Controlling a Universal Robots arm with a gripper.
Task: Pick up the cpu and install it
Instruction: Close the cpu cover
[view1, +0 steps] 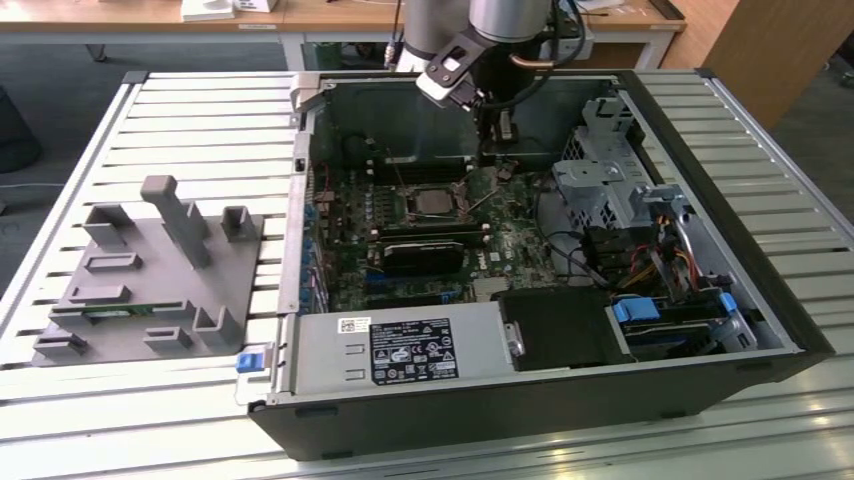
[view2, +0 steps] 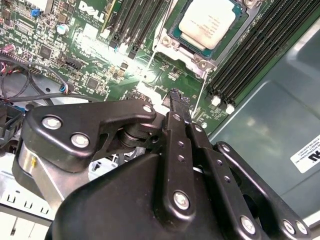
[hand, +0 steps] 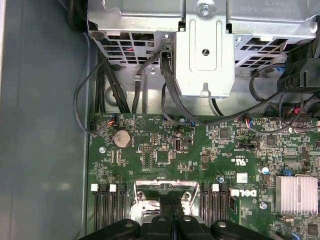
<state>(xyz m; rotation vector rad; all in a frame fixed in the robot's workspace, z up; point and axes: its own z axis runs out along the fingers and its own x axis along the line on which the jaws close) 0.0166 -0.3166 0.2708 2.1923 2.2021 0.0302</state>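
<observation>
The cpu (view2: 207, 22), a small square chip with a silvery top, lies flat in its socket on the green motherboard (view2: 100, 65); in the exterior view the cpu (view1: 430, 203) sits mid-board inside the open computer case (view1: 694, 260). My gripper (view2: 177, 97) hangs over the board a short way from the socket, its black fingers pressed together with nothing between them. Its position in the exterior view (view1: 497, 150) is just behind the socket, toward the case's rear wall. The first wrist view has the fingertips (hand: 171, 199) above the socket's metal frame.
A grey fixture with upright posts (view1: 147, 270) lies on the slatted table at the exterior view's left. Inside the case are a black heatsink block (view1: 420, 255), a power supply (view1: 400, 350), a metal drive cage (hand: 205, 50) and loose black cables (hand: 165, 85). Memory slots (view2: 250, 55) flank the socket.
</observation>
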